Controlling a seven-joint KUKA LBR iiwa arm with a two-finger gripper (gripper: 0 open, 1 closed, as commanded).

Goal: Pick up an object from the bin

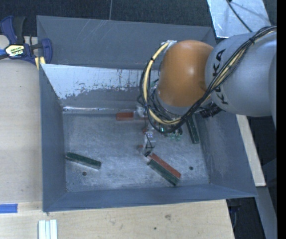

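Orange wrist cover [183,73] masks the jaws — grip unreadable, reddish bar [167,167] close by.

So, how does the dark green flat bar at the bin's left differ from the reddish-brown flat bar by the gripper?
The dark green flat bar lies alone; the reddish-brown flat bar lies just below the gripper, alongside another dark bar. The green one is almost level in the view; the reddish one slants more steeply. Both are thin strips lying flat on the bin's floor.
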